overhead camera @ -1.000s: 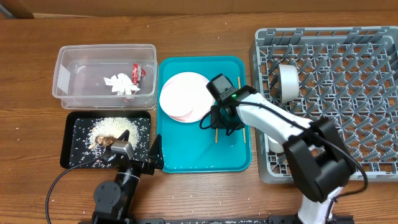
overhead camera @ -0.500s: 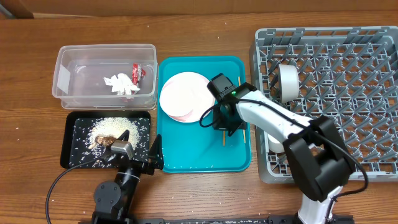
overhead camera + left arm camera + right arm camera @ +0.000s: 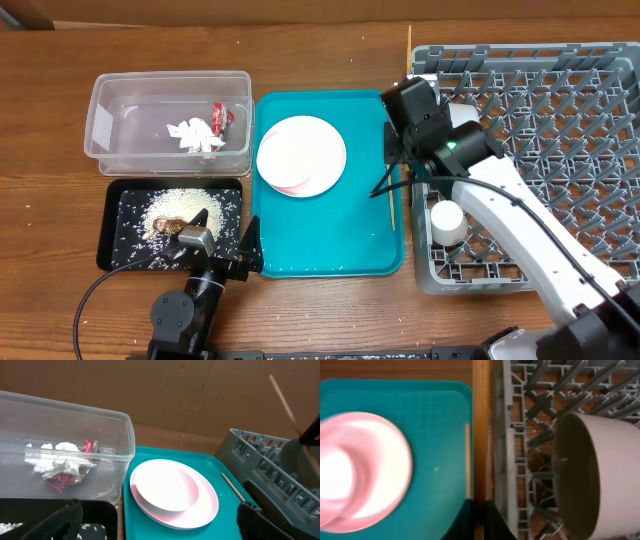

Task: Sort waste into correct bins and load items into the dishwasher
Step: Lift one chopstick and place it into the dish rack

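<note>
Overhead, above the wood table, right pincer grips a chopstick; left pincer gapes.

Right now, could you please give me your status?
Left gripper open, empty. Right gripper shut on one chopstick, above the gap between teal tray and dish rack. Other chopstick and plates on the tray. Bowl in rack close by.

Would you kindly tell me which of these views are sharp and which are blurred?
Overhead: sharp, evenly lit. Left wrist: the plates are crisp, the raised chopstick is smeared. Right wrist: soft throughout, the plates and bowl blurred at their edges.
</note>
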